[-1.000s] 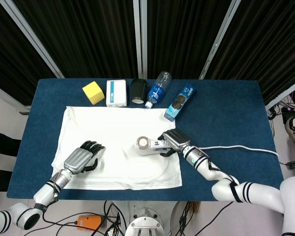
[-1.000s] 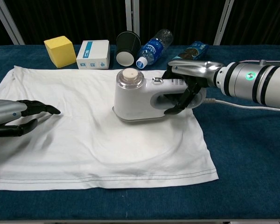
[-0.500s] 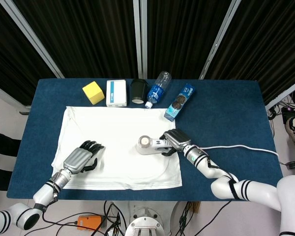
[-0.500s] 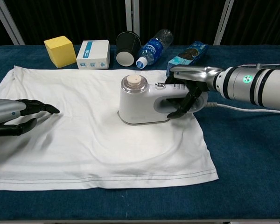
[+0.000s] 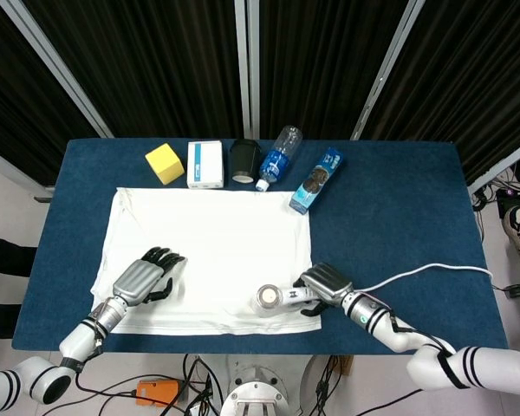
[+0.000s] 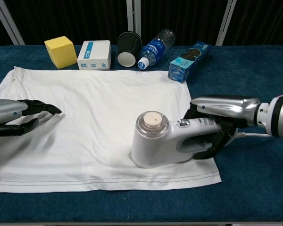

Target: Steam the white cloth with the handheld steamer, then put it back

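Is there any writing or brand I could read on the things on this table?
Nothing reads clearly.
White box: blue printed marks, too small to read.
Water bottle: blue label, print blurred.
Blue cookie pack: lettering blurred.
Handheld steamer: small dark markings on the handle, unreadable.
Right arm: a green mark, not text.

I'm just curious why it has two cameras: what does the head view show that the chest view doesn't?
Only the head view shows most of the steamer's white cord trailing right and the whole table. Only the chest view shows the fingers wrapped through the steamer handle. Both show the right hand holding it on the white cloth, and the left hand on the cloth.
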Controlling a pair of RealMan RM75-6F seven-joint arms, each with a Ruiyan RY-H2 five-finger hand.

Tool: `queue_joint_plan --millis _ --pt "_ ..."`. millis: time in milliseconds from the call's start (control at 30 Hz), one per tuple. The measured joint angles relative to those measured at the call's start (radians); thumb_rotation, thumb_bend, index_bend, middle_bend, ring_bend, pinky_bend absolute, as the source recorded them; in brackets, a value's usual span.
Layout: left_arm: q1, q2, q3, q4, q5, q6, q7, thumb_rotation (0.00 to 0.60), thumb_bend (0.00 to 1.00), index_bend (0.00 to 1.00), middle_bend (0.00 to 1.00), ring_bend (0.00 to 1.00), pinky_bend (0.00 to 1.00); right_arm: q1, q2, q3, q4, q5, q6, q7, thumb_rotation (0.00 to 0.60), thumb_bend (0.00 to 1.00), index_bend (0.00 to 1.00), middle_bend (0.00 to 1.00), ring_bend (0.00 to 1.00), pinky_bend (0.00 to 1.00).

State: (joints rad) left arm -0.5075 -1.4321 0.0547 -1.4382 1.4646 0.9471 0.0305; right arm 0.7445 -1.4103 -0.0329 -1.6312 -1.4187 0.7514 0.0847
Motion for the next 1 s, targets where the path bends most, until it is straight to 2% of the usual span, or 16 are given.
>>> queue_joint_plan --millis 200,467,633,800,900,1000 --pt "0.003 0.008 -0.001 -0.008 0.005 0.017 -0.002 0.099 0.54 0.10 0.09 0.00 0.00 -0.044 0.066 -0.028 -0.046 -0.072 0.090 0.045 0.600 0.35 1.00 0.93 0.93 0.71" --pt "0.038 0.048 -0.012 -0.037 0.009 0.107 -0.033 0.099 0.52 0.10 0.09 0.00 0.00 -0.134 0.190 -0.010 -0.047 -0.062 0.241 0.117 0.600 0.35 1.00 0.93 0.89 0.67" --pt "0.097 0.072 -0.026 -0.047 -0.014 0.193 -0.086 0.100 0.52 0.10 0.09 0.00 0.00 -0.154 0.205 0.008 0.022 0.009 0.226 0.209 0.600 0.35 0.99 0.93 0.84 0.62" --pt "0.151 0.086 -0.027 -0.043 -0.044 0.240 -0.121 0.098 0.52 0.10 0.09 0.00 0.00 -0.161 0.199 0.012 0.119 0.042 0.157 0.298 0.600 0.35 0.95 0.92 0.78 0.58" --pt "0.173 0.092 -0.026 -0.041 -0.053 0.257 -0.131 0.098 0.51 0.10 0.09 0.00 0.00 -0.164 0.185 0.017 0.174 0.060 0.124 0.327 0.600 0.35 0.90 0.87 0.71 0.55" --pt "0.190 0.100 -0.024 -0.039 -0.057 0.266 -0.138 0.097 0.51 0.10 0.09 0.00 0.00 -0.168 0.172 0.024 0.213 0.073 0.099 0.357 0.600 0.35 0.79 0.77 0.58 0.48"
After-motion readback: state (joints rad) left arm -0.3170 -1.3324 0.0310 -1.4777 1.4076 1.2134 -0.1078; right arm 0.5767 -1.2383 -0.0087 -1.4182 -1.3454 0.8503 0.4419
